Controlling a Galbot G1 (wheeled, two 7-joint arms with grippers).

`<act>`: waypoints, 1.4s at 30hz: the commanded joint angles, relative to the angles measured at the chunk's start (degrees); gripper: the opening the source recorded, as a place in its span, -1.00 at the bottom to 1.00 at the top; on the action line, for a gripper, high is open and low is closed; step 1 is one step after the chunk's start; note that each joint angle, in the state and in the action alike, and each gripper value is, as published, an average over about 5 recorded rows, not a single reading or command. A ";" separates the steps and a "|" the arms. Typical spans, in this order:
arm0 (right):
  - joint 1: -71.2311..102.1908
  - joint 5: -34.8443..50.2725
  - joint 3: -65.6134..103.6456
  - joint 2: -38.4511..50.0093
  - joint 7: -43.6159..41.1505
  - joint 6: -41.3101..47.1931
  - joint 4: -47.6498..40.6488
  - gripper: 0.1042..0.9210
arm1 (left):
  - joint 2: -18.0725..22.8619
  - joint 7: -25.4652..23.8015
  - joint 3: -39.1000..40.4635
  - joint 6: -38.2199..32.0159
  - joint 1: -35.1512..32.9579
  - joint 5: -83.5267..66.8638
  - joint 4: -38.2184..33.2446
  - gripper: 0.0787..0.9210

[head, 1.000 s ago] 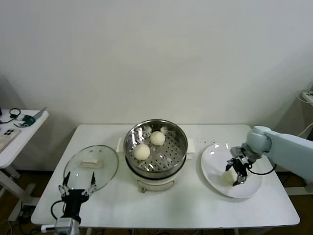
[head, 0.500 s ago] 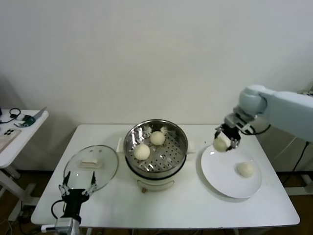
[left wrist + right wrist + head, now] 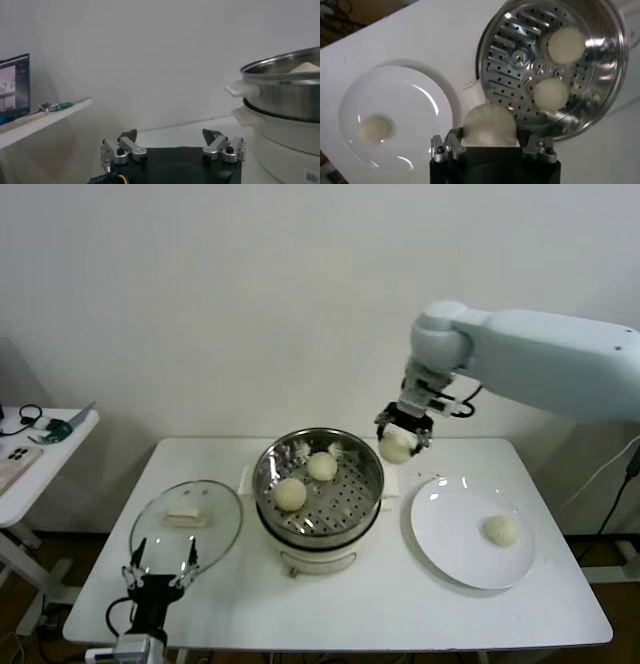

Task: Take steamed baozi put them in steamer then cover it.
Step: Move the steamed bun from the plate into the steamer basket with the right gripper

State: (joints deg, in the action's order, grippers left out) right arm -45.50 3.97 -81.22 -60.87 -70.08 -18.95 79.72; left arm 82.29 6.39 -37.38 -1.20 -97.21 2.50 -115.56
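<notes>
Head camera looks down on a white table [image 3: 400, 604] where the right gripper [image 3: 402, 434], raised at the end of its pale blue-grey arm, pinches a small round cream-white steamed bun [image 3: 397, 447] in the air just beside the right rim of the round shiny stainless-steel steamer pot [image 3: 318, 484], above the pot's cream-white side handle. Two more cream-white buns [image 3: 290, 494] lie apart on the perforated tray inside the pot, and a fourth bun [image 3: 502, 530] sits on the flat white round plate [image 3: 450, 534] to the pot's right. From the right wrist camera, the held bun [image 3: 489, 125] shows clamped between the fingers [image 3: 445, 148], over the gap between plate [image 3: 410, 100] and steamer [image 3: 600, 70]. Left of the pot, the round clear glass lid [image 3: 186, 526] with its cream-white bar handle lies flat on the table. The left gripper [image 3: 158, 572] waits at the table's near left edge, its fingers [image 3: 119, 149] spread wide and holding nothing, close to the lid's near rim.
</notes>
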 commanded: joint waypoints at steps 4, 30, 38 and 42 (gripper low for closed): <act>9.59 -8.14 4.36 -14.15 -1.54 -4.15 -0.81 0.49 | -0.30 0.09 -0.11 0.01 -0.30 -0.05 0.00 0.77; 16.44 -9.24 2.94 -16.97 -1.71 -6.94 -3.69 0.50 | -0.85 0.16 -0.25 0.07 -0.49 -0.20 0.90 0.77; 16.30 -8.43 3.53 -16.19 -1.38 -6.76 -3.62 0.72 | -0.78 0.18 -0.15 0.16 -0.18 -0.18 1.06 0.77; 15.59 -8.18 4.57 -15.46 -1.14 -7.42 -3.62 0.76 | -0.75 0.18 -0.08 0.18 -0.15 -0.09 1.05 0.77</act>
State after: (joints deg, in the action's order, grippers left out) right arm -29.99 -4.53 -77.43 -76.35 -71.54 -25.82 76.18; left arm 81.46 6.58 -37.49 -1.04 -97.33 2.33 -114.54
